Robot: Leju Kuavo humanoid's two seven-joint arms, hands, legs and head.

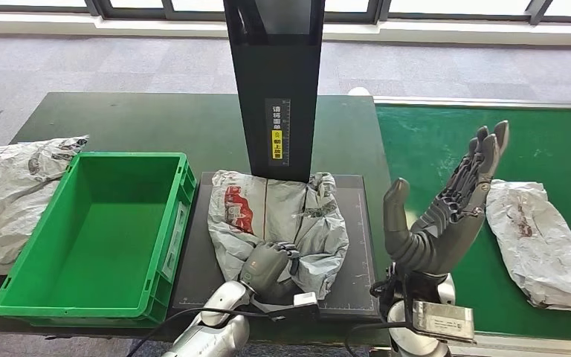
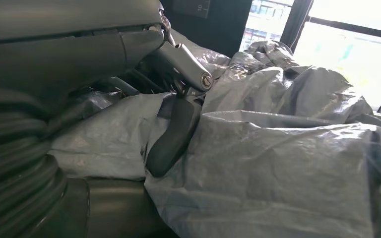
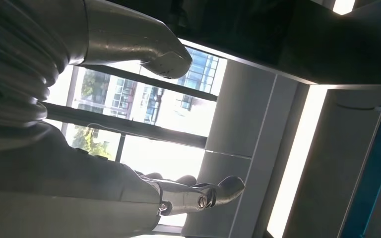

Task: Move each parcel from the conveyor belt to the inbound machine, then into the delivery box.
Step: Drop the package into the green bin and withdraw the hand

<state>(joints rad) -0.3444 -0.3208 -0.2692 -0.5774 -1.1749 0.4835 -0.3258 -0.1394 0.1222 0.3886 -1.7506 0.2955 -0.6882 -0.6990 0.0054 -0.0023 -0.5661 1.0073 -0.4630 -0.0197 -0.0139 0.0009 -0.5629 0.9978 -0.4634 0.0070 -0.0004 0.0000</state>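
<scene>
Looking down from the head view, you are seeing the left hand (image 1: pixel 271 262) gripping the near edge of a crumpled grey parcel (image 1: pixel 279 223), which is lying on the dark scanning plate (image 1: pixel 353 253) of the inbound machine, right below its black upright column (image 1: pixel 273 82). The green delivery box (image 1: pixel 100 230) is sitting just left of the plate on the dark green worktop (image 1: pixel 156 119), and another grey parcel (image 1: pixel 15 193) is lying to the left of the box, touching it. The right hand (image 1: pixel 446 212) is hovering upright with its fingers (image 1: pixel 487 152) spread and holding nothing, between the plate and a third parcel (image 1: pixel 539 238) that is lying on the green conveyor belt (image 1: pixel 431 141).

From the left wrist view, you are watching the dark fingers (image 2: pixel 176 134) pressing into the parcel's grey wrapping (image 2: pixel 278 158).

From the right wrist view, the right hand's fingers (image 3: pixel 203 196) are standing apart against bright windows (image 3: pixel 154 109), holding nothing.
</scene>
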